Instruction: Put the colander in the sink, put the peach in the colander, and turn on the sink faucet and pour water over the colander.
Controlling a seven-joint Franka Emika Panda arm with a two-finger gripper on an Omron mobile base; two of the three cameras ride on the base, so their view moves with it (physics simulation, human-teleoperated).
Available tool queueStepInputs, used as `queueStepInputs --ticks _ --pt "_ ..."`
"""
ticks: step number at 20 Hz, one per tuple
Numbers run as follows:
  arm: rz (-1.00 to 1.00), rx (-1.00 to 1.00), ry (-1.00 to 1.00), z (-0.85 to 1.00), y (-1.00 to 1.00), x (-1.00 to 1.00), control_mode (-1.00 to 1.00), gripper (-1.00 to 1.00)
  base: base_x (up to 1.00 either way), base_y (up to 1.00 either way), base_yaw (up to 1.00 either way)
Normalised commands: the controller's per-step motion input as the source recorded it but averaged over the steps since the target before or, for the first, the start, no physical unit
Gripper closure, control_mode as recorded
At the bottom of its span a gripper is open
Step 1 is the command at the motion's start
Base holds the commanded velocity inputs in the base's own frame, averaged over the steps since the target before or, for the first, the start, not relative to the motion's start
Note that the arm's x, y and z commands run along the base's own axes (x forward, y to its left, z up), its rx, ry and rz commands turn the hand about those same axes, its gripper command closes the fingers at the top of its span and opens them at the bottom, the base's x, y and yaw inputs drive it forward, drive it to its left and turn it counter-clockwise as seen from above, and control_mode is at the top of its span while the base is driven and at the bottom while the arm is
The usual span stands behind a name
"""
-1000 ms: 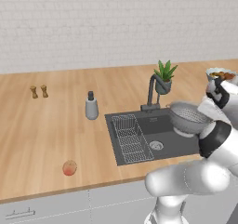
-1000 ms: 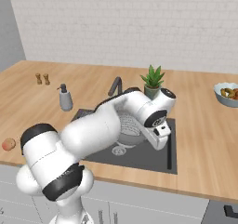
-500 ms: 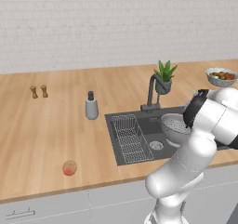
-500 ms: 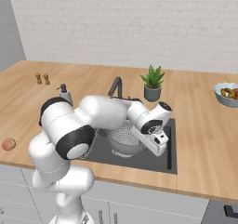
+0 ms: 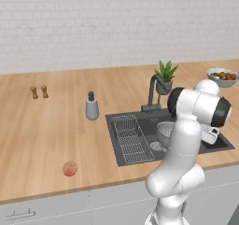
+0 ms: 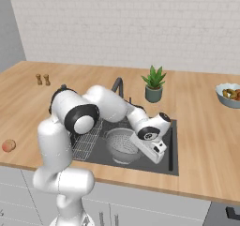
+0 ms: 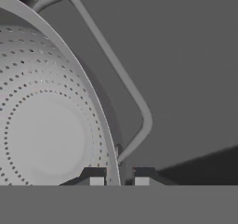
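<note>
The colander (image 6: 121,144), a round grey perforated bowl, sits upright low inside the sink (image 6: 98,158), to the right of the wire rack. My gripper (image 7: 116,181) reaches down at its right rim. In the hand view the two fingertips are shut on the colander (image 7: 46,125) rim beside its looped handle. From the left base camera my arm hides part of the colander (image 5: 163,131) in the sink (image 5: 154,122). The peach (image 5: 69,168) lies on the counter far left of the basin, near the front edge, and is seen as the peach (image 6: 8,146) from the right. The sink faucet (image 5: 152,91) stands behind the basin with no water running.
A wire rack (image 5: 130,137) fills the sink's left side. A grey soap bottle (image 5: 92,107) stands left of the sink. A potted plant (image 6: 153,83) is behind it and a fruit bowl (image 6: 229,94) at far right. Two small shakers (image 5: 38,92) stand at back left.
My arm has folded down and brought the colander from above the sink's right side down into the basin. The gripper has stayed shut on its rim.
</note>
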Motion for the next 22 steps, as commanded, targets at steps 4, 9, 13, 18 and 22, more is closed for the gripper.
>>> queueStepInputs --ticks 4,9,13,18,22 --pt "0.05 0.06 0.0 -0.33 0.27 0.07 -1.0 1.0 0.0 0.0 0.0" --pt "0.02 0.02 0.0 -0.32 0.3 0.24 -1.0 1.0 0.0 0.0 0.0" --pt "0.0 0.0 0.0 -0.29 0.25 0.05 -1.0 1.0 0.0 0.0 0.0" --pt "0.0 -0.02 -0.02 -0.26 0.19 0.0 -1.0 1.0 0.0 0.0 0.0" --pt "0.0 -0.08 -0.06 -0.22 0.25 0.0 -1.0 1.0 0.0 0.0 0.0"
